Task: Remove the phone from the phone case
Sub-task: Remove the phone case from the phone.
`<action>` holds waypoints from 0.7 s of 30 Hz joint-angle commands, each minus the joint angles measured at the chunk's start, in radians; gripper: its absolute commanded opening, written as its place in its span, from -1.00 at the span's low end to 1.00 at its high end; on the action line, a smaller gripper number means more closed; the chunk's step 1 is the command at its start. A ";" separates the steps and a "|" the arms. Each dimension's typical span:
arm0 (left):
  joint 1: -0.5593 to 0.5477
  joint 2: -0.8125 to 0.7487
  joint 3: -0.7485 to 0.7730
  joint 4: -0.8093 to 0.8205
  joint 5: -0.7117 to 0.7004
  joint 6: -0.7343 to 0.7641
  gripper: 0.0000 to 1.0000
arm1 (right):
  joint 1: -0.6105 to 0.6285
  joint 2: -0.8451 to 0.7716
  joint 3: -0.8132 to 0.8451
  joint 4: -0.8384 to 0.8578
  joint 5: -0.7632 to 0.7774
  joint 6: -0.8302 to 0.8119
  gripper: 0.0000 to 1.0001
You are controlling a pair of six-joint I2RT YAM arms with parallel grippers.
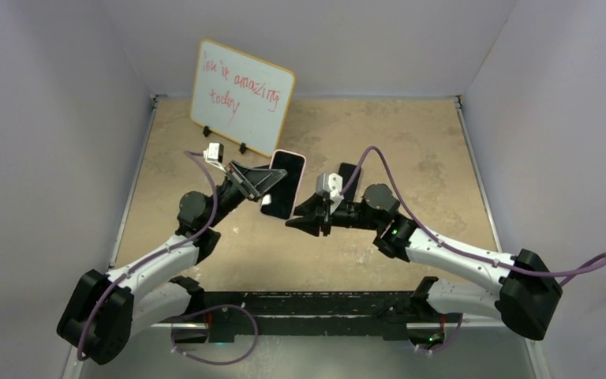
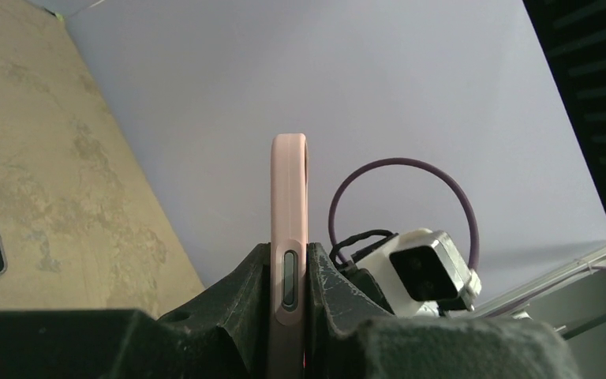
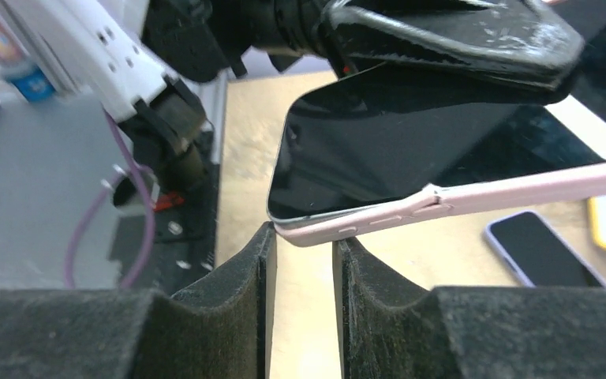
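Step in hand: peeling the phone case [image 3: 473,193] off the phone [image 3: 379,142], starting at the near corner. I judge the phone to be only partly loosened, not yet free.
Phone location: hanging in the air above the tabletop [image 1: 410,142], between the two arms, sitting mostly inside the pink case. In the right wrist view its lower corner is showing proud of the case lip.
Left gripper [image 2: 289,257]: clamping flat across phone and case together, with one finger lying over the screen and one on the back.
Right gripper [image 3: 300,245]: jaws standing apart and gripping nothing. The case corner is lying just above the gap, at or beside one fingertip.
Doing it well: the right fingers should be catching only the pink lip, not the glass, and drawing it away from the screen while working along the edge.
Watch: the left clamp is pinning the phone into the case. It probably needs to shift onto the case alone.
Risk: the phone dropping once freed.
Also present: a second phone [image 1: 349,175] lying flat, and a whiteboard [image 1: 241,95] behind.
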 commanded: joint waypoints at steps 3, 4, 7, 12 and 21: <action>-0.004 0.023 0.028 -0.073 0.007 -0.055 -1.00 | 0.039 -0.004 0.079 -0.040 0.032 -0.381 -1.00; -0.004 0.021 0.027 -0.077 0.011 -0.053 -1.00 | 0.038 -0.003 0.082 -0.034 0.053 -0.390 -1.00; -0.004 0.008 0.021 -0.085 0.011 -0.050 -1.00 | 0.040 -0.004 0.072 0.016 0.097 -0.379 -1.00; -0.004 -0.006 0.011 -0.080 0.003 -0.039 -1.00 | 0.039 -0.017 0.026 0.114 0.170 -0.255 -1.00; -0.004 -0.019 -0.020 -0.028 -0.048 -0.050 -1.00 | 0.038 -0.089 -0.075 0.080 0.254 -0.017 -0.05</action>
